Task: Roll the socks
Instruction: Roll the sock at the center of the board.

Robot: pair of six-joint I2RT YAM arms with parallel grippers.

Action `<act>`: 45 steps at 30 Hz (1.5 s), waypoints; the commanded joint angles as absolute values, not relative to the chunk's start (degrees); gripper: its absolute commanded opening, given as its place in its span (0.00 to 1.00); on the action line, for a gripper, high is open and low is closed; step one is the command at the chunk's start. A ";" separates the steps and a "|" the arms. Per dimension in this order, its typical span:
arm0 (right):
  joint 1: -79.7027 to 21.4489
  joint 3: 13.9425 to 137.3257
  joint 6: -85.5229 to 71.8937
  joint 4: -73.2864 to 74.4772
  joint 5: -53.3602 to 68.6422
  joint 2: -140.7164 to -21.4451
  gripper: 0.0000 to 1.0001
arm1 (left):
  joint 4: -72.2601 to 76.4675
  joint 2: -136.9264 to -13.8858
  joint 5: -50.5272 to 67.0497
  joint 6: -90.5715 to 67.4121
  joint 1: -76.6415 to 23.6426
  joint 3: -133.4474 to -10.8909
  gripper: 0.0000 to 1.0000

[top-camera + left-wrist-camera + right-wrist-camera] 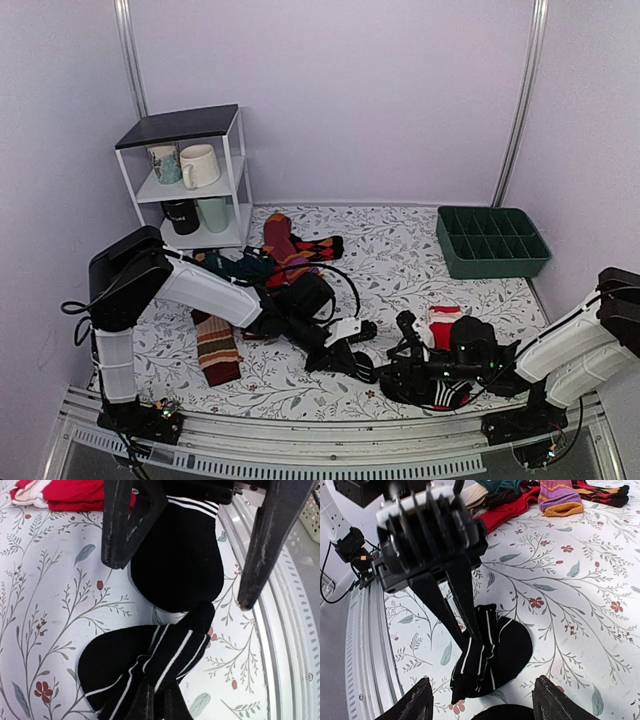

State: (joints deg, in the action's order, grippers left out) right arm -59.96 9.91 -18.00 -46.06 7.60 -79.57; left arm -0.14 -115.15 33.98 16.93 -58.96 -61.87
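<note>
Down near the front edge of the desk (pixel 400 262), low and right of centre in the overhead view, lie the socks (pixel 175 565): black knit with thin white stripes, bunched into a dark rounded mass with a narrower striped part folded out from it. The left end effector (pixel 156 700) has its jaws shut tight on that striped part, pinching a fold of the fabric at the bottom of its own wrist view; in the right wrist view the same closed fingers come down onto the sock from the upper left. The right end effector (pixel 482 680) stands wide open just beside it, holding nothing, its two fingers set either side of the black mass without closing on it; seen from the left wrist they hang down from the top of the frame, one on each flank of the sock. A red sock (pixel 70 495) lies just beyond, at the upper left of that view, and a metal rail (pixel 295 630) runs along the right edge. Further out in the overhead view, a brown striped sock (pixel 215 345) lies at lower left, a heap of coloured socks (pixel 285 250) sits at centre, a white shelf (pixel 180 125) with mugs (pixel 198 165) stands at upper left, and a green tray (pixel 490 262) sits at the right.
</note>
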 commanded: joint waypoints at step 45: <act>-60.05 21.18 -15.60 -46.19 18.08 -100.80 0.00 | -13.69 -120.81 25.25 16.44 -59.83 -58.54 0.02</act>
